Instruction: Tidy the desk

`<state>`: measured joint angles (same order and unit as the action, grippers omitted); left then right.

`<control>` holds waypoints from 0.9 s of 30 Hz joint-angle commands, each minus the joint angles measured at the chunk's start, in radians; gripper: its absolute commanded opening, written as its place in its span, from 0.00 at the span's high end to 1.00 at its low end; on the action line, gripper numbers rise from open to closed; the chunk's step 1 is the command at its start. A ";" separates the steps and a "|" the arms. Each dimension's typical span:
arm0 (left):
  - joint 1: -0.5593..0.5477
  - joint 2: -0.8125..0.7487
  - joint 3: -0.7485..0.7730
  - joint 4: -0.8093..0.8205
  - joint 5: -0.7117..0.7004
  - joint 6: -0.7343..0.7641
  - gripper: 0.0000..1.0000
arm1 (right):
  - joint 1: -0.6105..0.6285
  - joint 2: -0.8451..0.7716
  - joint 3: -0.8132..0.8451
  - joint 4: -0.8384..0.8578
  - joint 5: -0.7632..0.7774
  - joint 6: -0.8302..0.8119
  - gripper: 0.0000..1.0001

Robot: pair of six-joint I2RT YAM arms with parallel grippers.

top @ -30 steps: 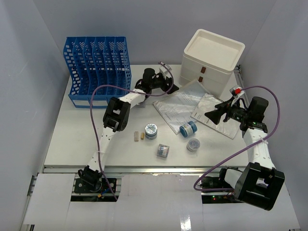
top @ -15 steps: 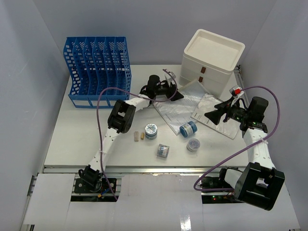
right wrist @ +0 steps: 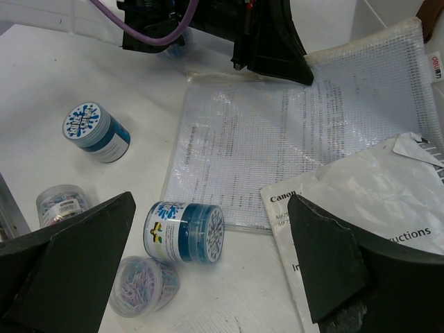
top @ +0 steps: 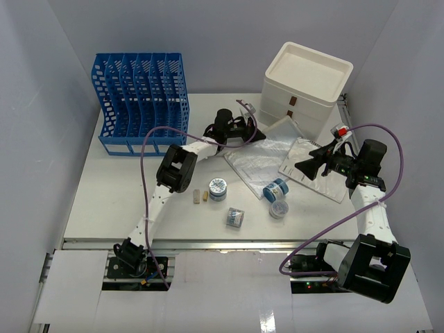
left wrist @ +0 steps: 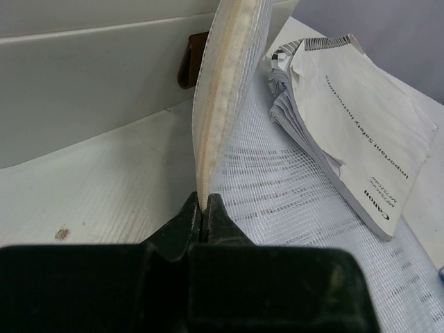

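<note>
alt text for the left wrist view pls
The left gripper pinches the zipper edge of a clear mesh pouch, holding that edge upright. A white drawer box stands behind on the desk; an instruction booklet lies at right.

robot lab test cell staged as an office: plain grey walls (top: 41, 83) box in a white desk (top: 114, 187), left arm (top: 170, 170) and right arm (top: 368, 262) bolted at its near edge with purple cables (top: 374, 125); blue file rack (top: 139, 104) and white drawer box (top: 305, 87) along the far edge.
</note>
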<state>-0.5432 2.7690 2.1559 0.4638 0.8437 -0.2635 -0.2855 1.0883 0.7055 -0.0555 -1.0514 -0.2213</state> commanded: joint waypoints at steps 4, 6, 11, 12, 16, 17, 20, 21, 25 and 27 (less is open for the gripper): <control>-0.006 -0.282 -0.066 -0.007 -0.081 0.025 1.00 | 0.005 -0.017 0.004 0.018 -0.023 -0.024 0.03; -0.001 -0.344 -0.094 -0.008 -0.102 0.031 1.00 | 0.005 -0.019 0.003 0.016 -0.022 -0.027 0.03; 0.004 -0.483 -0.169 -0.056 -0.123 0.074 1.00 | 0.005 -0.016 0.010 -0.003 -0.014 -0.039 0.03; 0.005 -0.516 -0.183 -0.065 -0.127 0.087 1.00 | 0.005 -0.014 0.012 -0.006 -0.009 -0.041 0.03; 0.012 -0.620 -0.276 -0.087 -0.123 0.115 1.00 | 0.005 -0.002 0.032 -0.053 -0.008 -0.061 0.03; 0.013 -0.642 -0.315 -0.090 -0.123 0.123 1.00 | 0.005 -0.002 0.034 -0.062 -0.015 -0.064 0.03; 0.021 -0.733 -0.379 -0.090 -0.132 0.135 1.00 | 0.005 0.008 0.040 -0.068 -0.010 -0.051 0.03; 0.025 -0.758 -0.407 -0.085 -0.133 0.130 1.00 | 0.006 0.014 0.041 -0.057 0.016 -0.025 0.02; 0.048 -0.856 -0.466 -0.061 -0.136 0.092 1.00 | 0.006 0.052 0.061 -0.053 0.024 0.050 0.00; 0.063 -0.905 -0.504 -0.058 -0.159 0.071 1.00 | 0.008 0.059 0.069 -0.044 -0.011 0.072 0.00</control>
<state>-0.5105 2.0059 1.7054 0.3665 0.7188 -0.1609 -0.2852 1.1261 0.7179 -0.1099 -1.0282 -0.2196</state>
